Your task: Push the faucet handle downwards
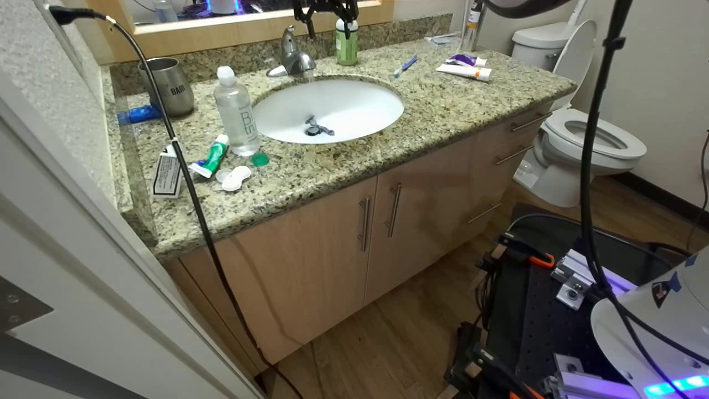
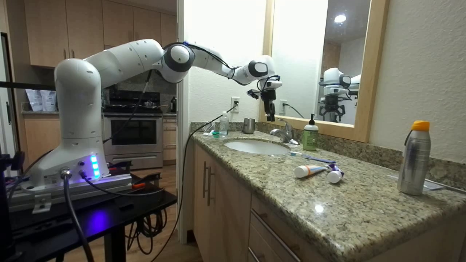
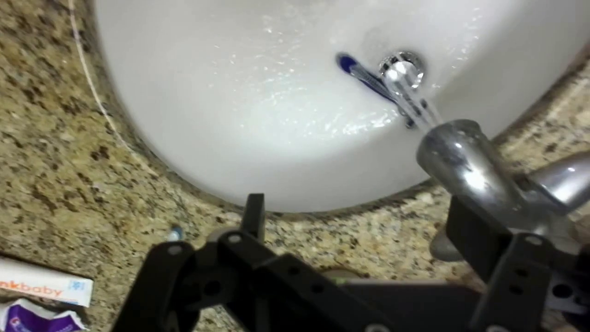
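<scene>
The gripper (image 1: 329, 35) has its 2 fingers (image 3: 479, 240) spread, released; the faucet handle (image 1: 288, 41) stands near, outside their gap.

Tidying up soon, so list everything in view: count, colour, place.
Basin: 1, white, in speckled counter
Faucet: 1, silver, below mirror
Handle: 1, silver, atop faucet
Razor: 1, blue, in basin
Soap: 1, green, by faucet
Bottle: 1, clear, by basin
Mug: 1, silver, by blue item
Flask: 1, silver, counter
Tubes: 3, white, purple, green, counter
Toothbrush: 1, blue, counter
Lens case: 1, white, counter
Box: 1, black, white, counter
Toilet: 1, white, past counter
Stove: 1, silver, background
Arm: 1, white, on black stand
Gripper: 1, black, above counter
</scene>
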`<state>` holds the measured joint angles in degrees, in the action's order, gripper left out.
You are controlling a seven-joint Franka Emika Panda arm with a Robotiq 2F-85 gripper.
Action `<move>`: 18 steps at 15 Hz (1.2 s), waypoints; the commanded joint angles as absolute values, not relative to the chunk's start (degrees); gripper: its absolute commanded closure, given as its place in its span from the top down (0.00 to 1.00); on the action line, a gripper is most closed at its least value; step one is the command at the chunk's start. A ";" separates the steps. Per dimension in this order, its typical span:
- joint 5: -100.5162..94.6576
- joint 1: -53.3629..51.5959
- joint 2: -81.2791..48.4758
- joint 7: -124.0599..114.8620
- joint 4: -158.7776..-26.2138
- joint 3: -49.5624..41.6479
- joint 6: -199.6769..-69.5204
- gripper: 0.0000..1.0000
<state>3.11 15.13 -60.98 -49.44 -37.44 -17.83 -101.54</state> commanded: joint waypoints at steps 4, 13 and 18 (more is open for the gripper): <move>6.98 16.41 -62.30 -48.81 -31.51 -15.66 -117.53 1.00; 5.75 15.28 -61.58 -49.03 -34.07 -16.67 -115.46 1.00; 5.76 15.35 -62.46 -49.53 -33.72 -16.82 -114.31 1.00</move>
<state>5.68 15.17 -62.37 -49.43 -33.81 -16.89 -116.15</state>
